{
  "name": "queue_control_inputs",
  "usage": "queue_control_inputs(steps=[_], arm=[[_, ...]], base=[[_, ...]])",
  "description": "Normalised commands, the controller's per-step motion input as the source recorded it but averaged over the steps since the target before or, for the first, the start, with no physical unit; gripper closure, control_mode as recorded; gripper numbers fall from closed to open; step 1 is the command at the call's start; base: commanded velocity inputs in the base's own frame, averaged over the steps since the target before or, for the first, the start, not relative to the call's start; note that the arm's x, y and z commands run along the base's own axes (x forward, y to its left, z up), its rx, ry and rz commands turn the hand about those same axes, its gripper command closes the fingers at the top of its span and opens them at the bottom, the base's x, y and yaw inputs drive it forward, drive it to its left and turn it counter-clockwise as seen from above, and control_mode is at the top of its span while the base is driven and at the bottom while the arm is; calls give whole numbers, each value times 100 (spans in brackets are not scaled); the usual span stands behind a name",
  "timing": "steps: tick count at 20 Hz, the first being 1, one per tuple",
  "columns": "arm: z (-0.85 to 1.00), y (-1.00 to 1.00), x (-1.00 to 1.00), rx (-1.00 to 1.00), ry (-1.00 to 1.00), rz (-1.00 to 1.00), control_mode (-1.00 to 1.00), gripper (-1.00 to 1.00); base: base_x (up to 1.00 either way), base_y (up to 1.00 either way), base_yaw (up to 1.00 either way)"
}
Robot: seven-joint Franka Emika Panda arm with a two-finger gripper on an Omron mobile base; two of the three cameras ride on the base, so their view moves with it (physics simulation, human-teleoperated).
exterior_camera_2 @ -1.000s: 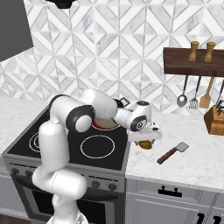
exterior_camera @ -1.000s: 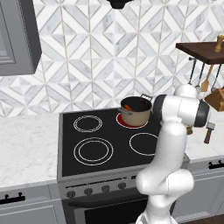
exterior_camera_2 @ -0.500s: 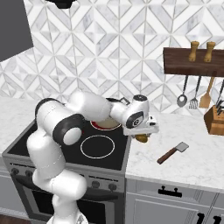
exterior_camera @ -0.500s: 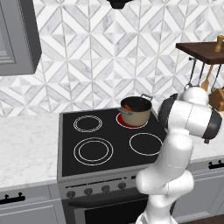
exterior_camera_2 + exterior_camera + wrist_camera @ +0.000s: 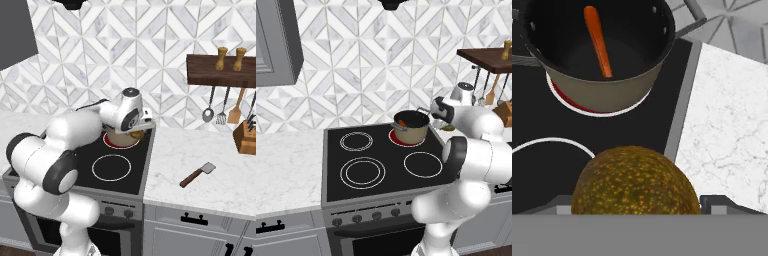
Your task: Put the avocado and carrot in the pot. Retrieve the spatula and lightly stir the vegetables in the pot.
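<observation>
Jaws grip the avocado (image 5: 636,181) near the pot (image 5: 601,86), which holds the carrot (image 5: 598,40), while the spatula (image 5: 198,174) lies on the table (image 5: 200,155).

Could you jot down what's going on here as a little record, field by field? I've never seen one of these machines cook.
Place: kitchen stove beside a marble counter
Pot: on the red back burner, lid off
Carrot: lying inside the pot
Avocado: held between the pincer tips, near the pot, not yet in it
Spatula: flat on the counter, untouched
Done so far: carrot in the pot
Left to do: avocado in, fetch spatula, stir
</observation>
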Motion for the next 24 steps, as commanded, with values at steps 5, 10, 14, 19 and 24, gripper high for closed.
queue_control_inputs(steps=[5, 10, 14, 19, 24], arm=[[91, 81, 72, 1, 0, 1, -100, 100], [-11, 9, 87, 0, 12, -2, -100, 100], [-68, 9, 79, 0, 13, 0, -100, 100], [-32, 6, 35, 0, 0, 0, -100, 100], [-52, 26, 18, -2, 0, 0, -100, 100]], base=[[0, 0, 0], [0, 0, 0], [0, 0, 0], [0, 0, 0], [0, 0, 0]])
